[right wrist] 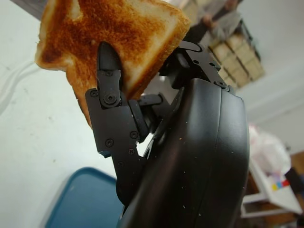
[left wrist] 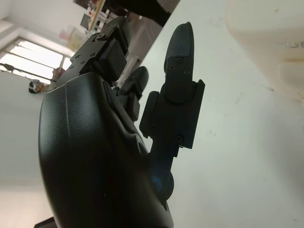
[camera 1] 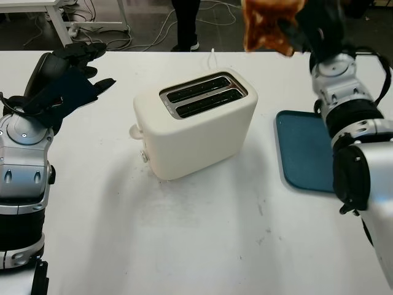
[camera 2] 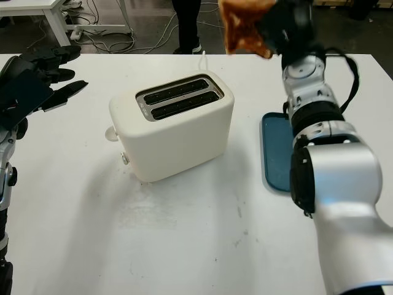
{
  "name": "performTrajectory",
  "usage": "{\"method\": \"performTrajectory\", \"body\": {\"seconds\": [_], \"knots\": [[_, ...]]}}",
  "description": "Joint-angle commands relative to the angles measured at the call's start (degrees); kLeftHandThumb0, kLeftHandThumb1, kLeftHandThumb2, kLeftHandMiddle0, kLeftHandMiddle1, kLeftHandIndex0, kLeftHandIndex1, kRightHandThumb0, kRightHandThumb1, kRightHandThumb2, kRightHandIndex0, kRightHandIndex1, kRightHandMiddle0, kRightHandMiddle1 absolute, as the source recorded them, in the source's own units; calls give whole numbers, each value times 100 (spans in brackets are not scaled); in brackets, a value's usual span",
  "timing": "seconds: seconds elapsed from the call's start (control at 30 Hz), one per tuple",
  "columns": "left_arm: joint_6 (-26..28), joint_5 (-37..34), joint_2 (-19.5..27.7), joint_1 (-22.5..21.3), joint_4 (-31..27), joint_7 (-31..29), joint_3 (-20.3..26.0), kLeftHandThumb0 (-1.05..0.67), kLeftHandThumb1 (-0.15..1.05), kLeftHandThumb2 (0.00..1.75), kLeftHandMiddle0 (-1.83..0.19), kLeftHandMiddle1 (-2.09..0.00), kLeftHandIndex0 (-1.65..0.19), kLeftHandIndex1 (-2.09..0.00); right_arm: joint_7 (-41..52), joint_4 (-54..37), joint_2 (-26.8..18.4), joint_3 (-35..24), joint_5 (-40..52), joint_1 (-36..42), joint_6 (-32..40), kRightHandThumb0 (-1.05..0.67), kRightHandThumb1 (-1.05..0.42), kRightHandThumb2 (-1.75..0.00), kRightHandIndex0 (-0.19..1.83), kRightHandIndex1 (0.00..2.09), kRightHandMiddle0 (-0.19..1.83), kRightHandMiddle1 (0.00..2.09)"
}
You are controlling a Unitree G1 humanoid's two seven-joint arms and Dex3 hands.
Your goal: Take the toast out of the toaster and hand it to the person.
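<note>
Right hand (camera 1: 307, 27), upper right of the head views, raised well above the white worktop (camera 1: 202, 246). Its black fingers (right wrist: 110, 85) are closed around a slice of toast (camera 1: 270, 24), browned and darker at the edges. In the right wrist view one finger presses flat against the toasted face, with the other fingers behind the slice; the toast stands above the hand's shell. The slice is clear of the toaster and off the worktop, high at the top edge of the frame, up and to the right of the toaster.

Toaster (camera 1: 196, 126): cream-coloured, two-slot, at centre frame on the worktop, set at an angle. Both slots look dark from above. A small knob and lever show on its lower left end. A white cord runs from behind it toward the far edge of the worktop.

Teal tray (camera 1: 304, 150): flat on the worktop, right of the toaster and apart from it, partly hidden by the right forearm.

Left hand (camera 1: 67, 77): upper left of the head views, above the worktop, well apart from the toaster. Open, holding nothing. The left wrist view shows its fingers (left wrist: 178, 71) over bare worktop, with a corner of the cream toaster body at the upper right of that frame.

Person (camera 1: 184, 21): at top centre, beyond the far edge of the worktop, dark trouser legs and a shoe on the floor. Cables lie on the floor nearby.
</note>
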Motion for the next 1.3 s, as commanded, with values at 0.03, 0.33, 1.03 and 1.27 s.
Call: {"method": "performTrajectory", "body": {"seconds": [0.03, 0.33, 1.03, 1.27], "knots": [[-11, -29, 7, 31, -44, 4, 33, -45, 92, 28, -33, -44, -48, 0, -154, 10, 124, -264, 246, 56, 237, -20, -92, -29, 71, 175, 36, 158], [39, -12, 19, 5, -41, -7, 9, -45, 92, 29, -33, -44, -47, 0, -236, 19, 201, -228, 169, 165, 563, -19, -92, -29, 73, 175, 39, 175], [37, 10, 51, -1, -51, -26, -30, -47, 92, 29, -33, -44, -47, 0, -141, 18, 307, -270, 184, 407, 512, -19, -92, -31, 76, 175, 36, 175], [33, 12, 36, 20, -79, -2, -11, -47, 92, 29, -33, -45, -48, -1, -124, 7, 308, -264, 159, 426, 420, -19, -92, -30, 79, 175, 41, 175]]}}
